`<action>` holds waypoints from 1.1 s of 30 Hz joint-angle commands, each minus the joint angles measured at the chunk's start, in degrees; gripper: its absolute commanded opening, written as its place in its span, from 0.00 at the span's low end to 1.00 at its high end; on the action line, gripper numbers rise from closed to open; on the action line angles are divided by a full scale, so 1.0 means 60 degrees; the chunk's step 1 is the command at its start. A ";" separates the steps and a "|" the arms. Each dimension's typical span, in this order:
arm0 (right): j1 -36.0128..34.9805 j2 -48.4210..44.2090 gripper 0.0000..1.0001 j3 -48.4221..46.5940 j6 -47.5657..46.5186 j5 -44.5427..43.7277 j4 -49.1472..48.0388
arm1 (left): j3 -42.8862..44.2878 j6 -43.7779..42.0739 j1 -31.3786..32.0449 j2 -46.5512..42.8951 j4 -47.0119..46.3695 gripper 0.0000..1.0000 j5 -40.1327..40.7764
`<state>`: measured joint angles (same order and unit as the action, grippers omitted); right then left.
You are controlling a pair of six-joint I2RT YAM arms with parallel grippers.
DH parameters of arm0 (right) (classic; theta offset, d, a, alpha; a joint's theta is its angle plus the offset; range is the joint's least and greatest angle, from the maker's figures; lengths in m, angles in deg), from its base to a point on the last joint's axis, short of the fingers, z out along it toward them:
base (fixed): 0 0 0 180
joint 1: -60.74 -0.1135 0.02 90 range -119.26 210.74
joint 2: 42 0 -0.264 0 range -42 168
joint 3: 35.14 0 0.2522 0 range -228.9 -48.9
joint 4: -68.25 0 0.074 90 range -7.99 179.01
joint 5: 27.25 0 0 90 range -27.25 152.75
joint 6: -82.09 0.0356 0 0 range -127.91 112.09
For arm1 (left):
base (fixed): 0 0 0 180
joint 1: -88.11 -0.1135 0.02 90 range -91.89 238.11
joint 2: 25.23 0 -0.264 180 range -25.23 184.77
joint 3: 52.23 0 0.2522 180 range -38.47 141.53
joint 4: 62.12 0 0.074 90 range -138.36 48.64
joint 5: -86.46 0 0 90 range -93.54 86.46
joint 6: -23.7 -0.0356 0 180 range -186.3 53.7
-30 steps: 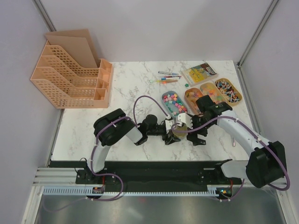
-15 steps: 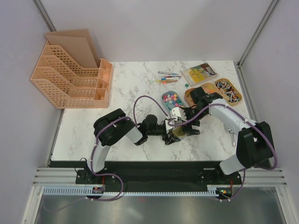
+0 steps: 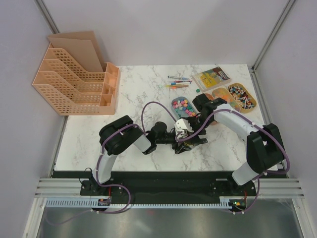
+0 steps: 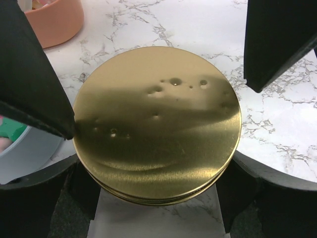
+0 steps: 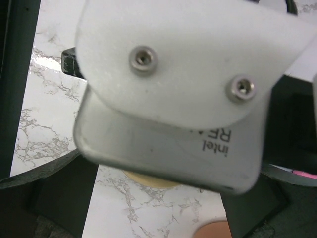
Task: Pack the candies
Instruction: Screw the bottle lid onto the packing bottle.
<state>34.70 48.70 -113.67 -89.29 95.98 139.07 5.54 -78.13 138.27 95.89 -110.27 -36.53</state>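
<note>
Candies [image 3: 182, 105] heap in a grey-blue oval tray [image 3: 173, 102] toward the far right of the worktop [image 3: 138, 94]. They are tiny pieces in pink, green and yellow. More lie in orange trays just beside it, partly under the right arm, and the outermost one is full of white-stick lollipops [image 3: 241, 96].

The worktop is white marble with grey veins, closed in by pale grey walls. Peach file racks [image 3: 74, 87] stand at its far-left corner. A few pens [image 3: 177, 82] and a yellow booklet [image 3: 212, 78] lie behind the trays.

From above, the two wrists crowd together near the grey-blue tray and hide what lies beneath them. The left wrist view shows it: a round gold lid [image 4: 157, 124], on top of a jar and lightly dented. It sits between the spread jaws of the left gripper [image 4: 161, 111]; both fingers grip the jar under the lid.

The right wrist view is almost filled by a white camera housing [image 5: 173, 89] (the other arm's). The right gripper [image 3: 195, 139] shows dark fingers only at that frame's edges, so its jaws are spread.
</note>
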 commanded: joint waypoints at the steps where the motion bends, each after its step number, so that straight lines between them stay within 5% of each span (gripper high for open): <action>1: -0.0112 0.0074 0.98 -0.0015 -0.0411 0.0555 0.0129 | -0.0333 -0.0166 -0.0185 0.0790 0.2598 0.02 0.1075; 33: 0.0034 0.0060 0.98 0.0307 0.0732 0.0203 -0.0516 | -0.0230 -0.0137 -0.0185 0.0863 0.2760 0.02 0.1075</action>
<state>34.72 50.71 -112.29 -86.25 95.50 134.94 6.22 -78.13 138.18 96.13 -109.75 -36.49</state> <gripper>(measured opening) 0.982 0.863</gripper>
